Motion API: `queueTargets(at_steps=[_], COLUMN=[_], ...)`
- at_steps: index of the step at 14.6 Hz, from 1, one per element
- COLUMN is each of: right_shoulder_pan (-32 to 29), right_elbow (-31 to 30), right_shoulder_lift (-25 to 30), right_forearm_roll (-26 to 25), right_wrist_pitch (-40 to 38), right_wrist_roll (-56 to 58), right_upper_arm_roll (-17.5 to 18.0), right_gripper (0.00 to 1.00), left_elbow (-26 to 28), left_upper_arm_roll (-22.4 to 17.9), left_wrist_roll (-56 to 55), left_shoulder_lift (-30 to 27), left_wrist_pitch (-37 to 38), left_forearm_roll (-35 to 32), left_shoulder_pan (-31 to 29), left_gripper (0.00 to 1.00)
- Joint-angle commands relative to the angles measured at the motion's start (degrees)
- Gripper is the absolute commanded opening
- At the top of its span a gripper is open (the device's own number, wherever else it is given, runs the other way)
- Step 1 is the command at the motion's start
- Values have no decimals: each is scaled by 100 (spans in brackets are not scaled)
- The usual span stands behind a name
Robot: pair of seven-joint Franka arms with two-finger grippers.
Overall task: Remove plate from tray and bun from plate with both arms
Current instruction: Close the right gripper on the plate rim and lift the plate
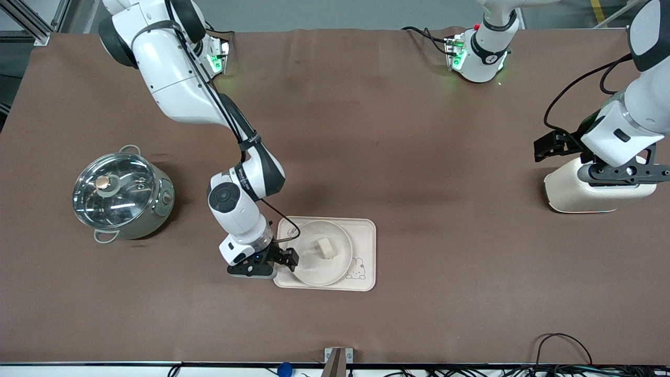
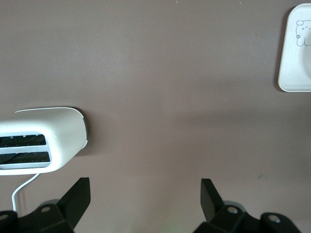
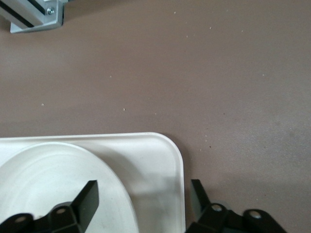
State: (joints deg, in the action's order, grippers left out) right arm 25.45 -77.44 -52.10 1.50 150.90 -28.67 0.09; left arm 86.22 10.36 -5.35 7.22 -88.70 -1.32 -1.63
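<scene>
The round cream plate (image 1: 314, 269) lies on the rectangular rabbit tray (image 1: 366, 235) near the table's middle. The small pale bun (image 1: 325, 247) lies on the plate. My right gripper (image 1: 285, 257) is open and empty, low over the tray's edge toward the right arm's end. In the right wrist view, my right gripper (image 3: 143, 204) has one finger over the plate (image 3: 48, 179) and the other just outside the tray's corner (image 3: 160, 150). My left gripper (image 1: 547, 148) is open and empty above the table beside the toaster. It also shows in the left wrist view (image 2: 146, 199).
A cream toaster (image 1: 586, 193) stands at the left arm's end of the table and shows in the left wrist view (image 2: 48, 141). A steel pot with a glass lid (image 1: 123, 196) stands at the right arm's end. The tray's corner shows in the left wrist view (image 2: 291, 73).
</scene>
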Motion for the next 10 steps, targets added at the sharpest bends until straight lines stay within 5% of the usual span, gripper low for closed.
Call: queueTargets(at_steps=[1,6,8,10], right_shoulder_pan=[118,215,215,215], right_elbow=[19,-69,-69,-69], right_shoulder_lift=[-99,-143,-160,-169], right_forearm_roll=[-290,-326,-334,-413], right_wrist_pitch=[-8,1,1,1], right_wrist_roll=[-130,-148,-148,-139], right_upper_arm_roll=[-44,-44,-44,-44], right_gripper=[78,71,50,14], left_elbow=[-88,-79,-79,-79], left_upper_arm_roll=[9,9,9,9], left_wrist_roll=[17,17,17,17], left_shoulder_lift=[51,104,130,139], left_wrist_pitch=[-16,-95,-104,-104], left_forearm_roll=[9,9,9,9], left_shoulder_pan=[5,5,5,5], left_gripper=[100,100,100,100])
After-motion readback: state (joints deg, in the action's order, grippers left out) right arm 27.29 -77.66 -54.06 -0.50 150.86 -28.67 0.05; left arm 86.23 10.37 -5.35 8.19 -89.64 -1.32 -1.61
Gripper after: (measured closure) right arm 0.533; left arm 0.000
